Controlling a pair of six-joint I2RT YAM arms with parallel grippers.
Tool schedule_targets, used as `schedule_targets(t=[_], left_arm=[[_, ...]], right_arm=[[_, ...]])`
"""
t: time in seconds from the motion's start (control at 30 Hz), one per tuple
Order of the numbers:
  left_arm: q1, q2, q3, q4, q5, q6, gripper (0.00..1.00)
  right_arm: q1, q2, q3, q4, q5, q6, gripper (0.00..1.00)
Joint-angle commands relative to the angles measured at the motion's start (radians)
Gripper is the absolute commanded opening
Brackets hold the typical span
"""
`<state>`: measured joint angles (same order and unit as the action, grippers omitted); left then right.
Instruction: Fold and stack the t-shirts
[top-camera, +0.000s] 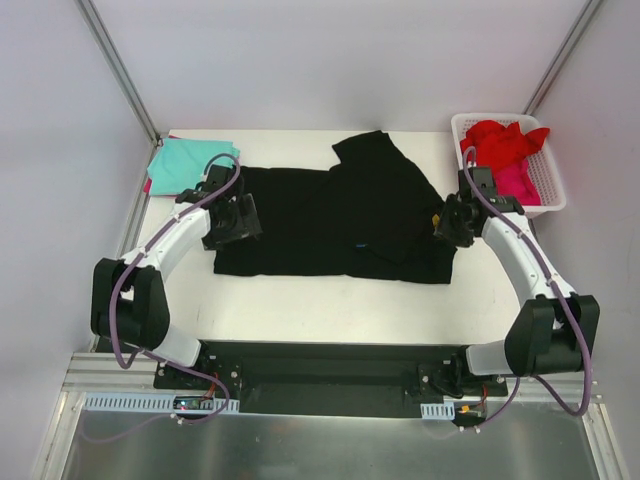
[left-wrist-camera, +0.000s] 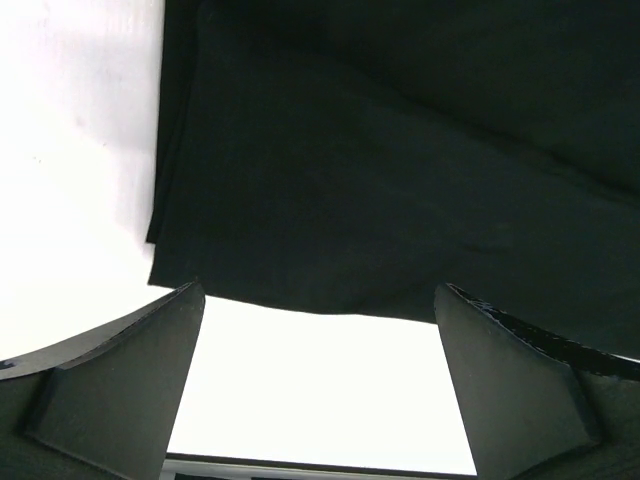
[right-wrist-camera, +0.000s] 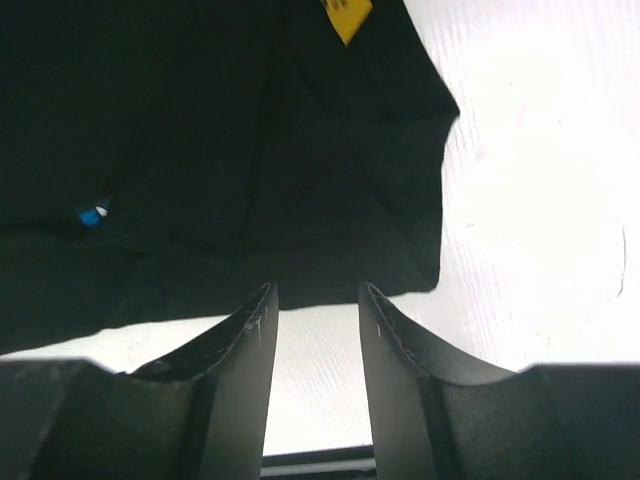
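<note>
A large black cotton t-shirt (top-camera: 300, 235) lies spread across the middle of the white table (top-camera: 330, 310), its right half folded over itself into a slanted flap that reaches toward the upper centre of the frame. The left gripper (top-camera: 235, 215) sits at the shirt's left edge; in the left wrist view its fingers (left-wrist-camera: 120, 380) stand wide apart with only bare table between them and the cloth's hem just beyond the tips. The right gripper (top-camera: 450, 220) is at the shirt's right edge, its jaws parted by a narrow gap and holding nothing, the dark hem lying just past the fingertips (right-wrist-camera: 255, 330). A small yellow tag (right-wrist-camera: 346, 15) and a tiny blue print (right-wrist-camera: 92, 214) show on the fabric. A folded teal t-shirt (top-camera: 185, 163) rests at the upper left, possibly over a sliver of pink cloth. In the upper right, a white slotted plastic basket (top-camera: 555, 195) holds a crumpled red shirt (top-camera: 505, 142) and a pink one (top-camera: 517, 185)
</note>
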<state>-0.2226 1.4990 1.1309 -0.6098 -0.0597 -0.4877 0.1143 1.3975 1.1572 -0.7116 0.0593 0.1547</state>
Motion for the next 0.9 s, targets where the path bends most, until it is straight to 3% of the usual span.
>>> schedule_targets(t=[0.0, 0.3, 0.8, 0.83, 0.87], left_arm=[[0.008, -0.016, -0.083, -0.021, -0.041, -0.032, 0.99], [0.008, 0.004, -0.160, 0.041, -0.028, -0.068, 0.99], [0.011, 0.128, -0.227, 0.143, -0.068, -0.100, 0.99], [0.011, 0.142, -0.233, 0.143, -0.075, -0.103, 0.93], [0.015, 0.165, -0.240, 0.145, -0.074, -0.107, 0.78]], right_arm=[[0.001, -0.047, -0.091, 0.015, -0.021, 0.039, 0.40], [-0.001, -0.025, -0.195, 0.063, -0.041, 0.045, 0.38], [-0.018, -0.029, -0.180, 0.049, -0.038, 0.020, 0.33], [-0.022, -0.029, -0.179, 0.047, -0.041, 0.019, 0.33], [-0.025, -0.029, -0.180, 0.047, -0.042, 0.020, 0.33]])
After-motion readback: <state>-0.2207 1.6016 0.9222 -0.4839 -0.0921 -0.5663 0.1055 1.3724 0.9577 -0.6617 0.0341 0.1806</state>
